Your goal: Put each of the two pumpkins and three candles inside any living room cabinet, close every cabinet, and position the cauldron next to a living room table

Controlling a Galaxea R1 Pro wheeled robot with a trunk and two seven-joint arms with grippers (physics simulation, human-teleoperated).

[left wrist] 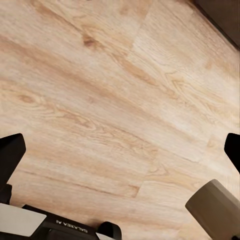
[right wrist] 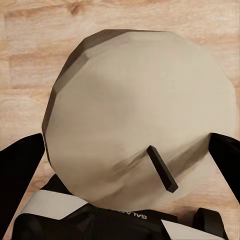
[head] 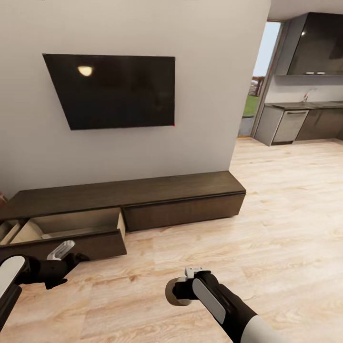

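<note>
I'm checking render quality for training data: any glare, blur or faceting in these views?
Head view: a lamp's glare spot on the dark TV screen, everything sharp. Right wrist view: the candle held in the right gripper is blocky, with faceted edges. Left wrist view: wood floor grain slightly soft.

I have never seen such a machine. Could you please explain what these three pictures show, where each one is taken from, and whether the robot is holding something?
This is a simulated robot with two arms. The large picture comes from a camera on its head, looking down at both arms. The other two come from cameras near each gripper, looking along its fingers.

Ahead stands a long dark cabinet under a black screen on the wall. Its left drawer is pulled out; the right drawer is closed.

The right gripper holds a pale round candle, its dark wick facing the camera. The left gripper is open and holds nothing, over the wooden floor.
</note>
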